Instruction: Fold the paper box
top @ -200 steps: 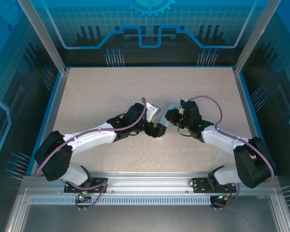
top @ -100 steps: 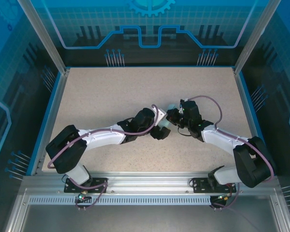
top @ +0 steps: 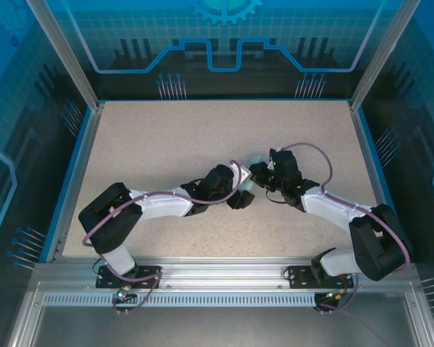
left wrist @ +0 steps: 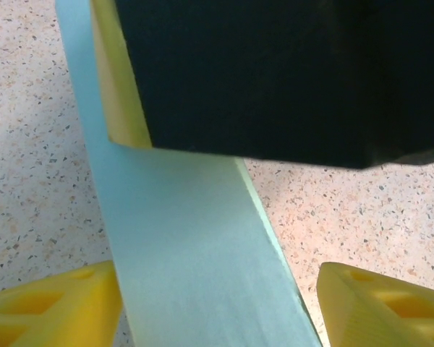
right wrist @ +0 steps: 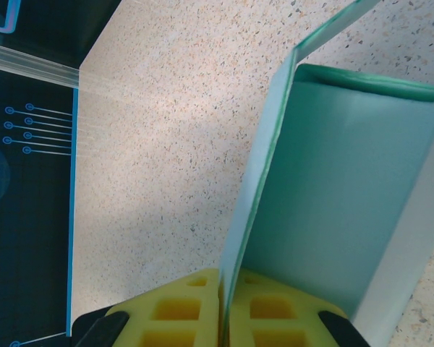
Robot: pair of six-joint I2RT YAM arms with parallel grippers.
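The paper box (top: 251, 182), pale cyan card, is held up off the table at the centre, between both grippers. My right gripper (top: 260, 173) is shut on it: in the right wrist view its yellow pads (right wrist: 179, 312) pinch the edge of one upright wall, with the box (right wrist: 333, 188) open beside it. My left gripper (top: 240, 191) is open. In the left wrist view its yellow fingers (left wrist: 380, 303) straddle a flat panel of the box (left wrist: 188, 238). The left finger is against the card and the right one is a small gap away.
The speckled beige table (top: 166, 137) is ringed by a blue rim and aluminium frame posts (top: 65, 54). The black body of the right gripper (left wrist: 275, 72) hangs close above the card in the left wrist view. Both arms' elbows lie low over the near half of the table.
The left arm has swung right and its gripper has come up to the box, with its jaws narrowing round the panel. The right arm has stayed still, holding the box.
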